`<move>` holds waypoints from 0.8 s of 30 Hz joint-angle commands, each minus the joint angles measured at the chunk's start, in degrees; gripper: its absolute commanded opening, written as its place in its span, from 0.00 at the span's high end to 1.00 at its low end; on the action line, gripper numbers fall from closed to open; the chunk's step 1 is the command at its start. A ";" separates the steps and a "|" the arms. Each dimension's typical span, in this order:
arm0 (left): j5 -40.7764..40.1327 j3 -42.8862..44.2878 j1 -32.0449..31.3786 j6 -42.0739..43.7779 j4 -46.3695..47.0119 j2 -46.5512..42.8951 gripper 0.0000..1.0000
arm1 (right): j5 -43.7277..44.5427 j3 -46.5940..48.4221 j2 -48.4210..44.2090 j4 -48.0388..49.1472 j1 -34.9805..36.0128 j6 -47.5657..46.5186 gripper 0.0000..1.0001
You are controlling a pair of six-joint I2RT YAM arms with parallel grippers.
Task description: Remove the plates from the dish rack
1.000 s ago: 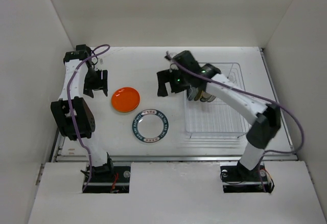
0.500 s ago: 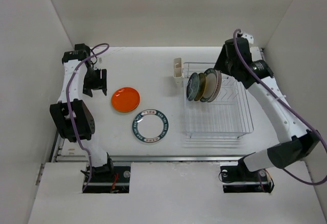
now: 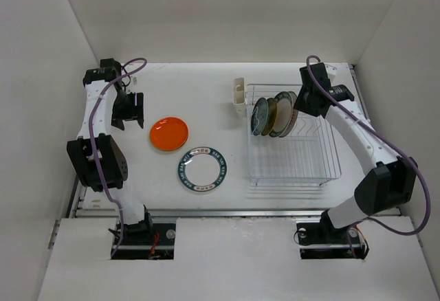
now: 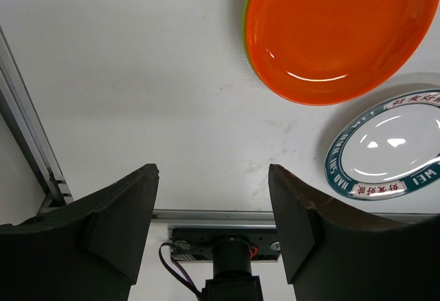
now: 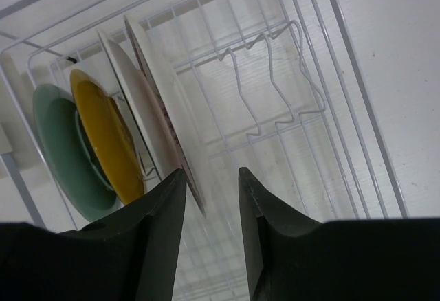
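While the left hand (image 4: pixel 212 181) and right hand (image 5: pixel 212 177) gape, the blue-rimmed plate (image 4: pixel 385 151) reads "WEI".

Dish rack (image 3: pixel 295 167) on table's (image 3: pixel 185 84) right; cup (image 3: pixel 239 95) at its far-left corner, upright plates (image 3: pixel 273 114) in its far end. Two flat plates (image 3: pixel 169 133) lie left.

You are looking at the white plate with the blue rim (image 4: pixel 385 151), and its rim is showing the letters "WEI". The other letters and red marks on it are looking clear enough to read.
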 commanded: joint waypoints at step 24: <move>-0.35 0.09 0.47 0.20 -1.68 -3.28 0.38 | 16.24 13.13 -0.98 -6.82 0.66 -3.20 1.00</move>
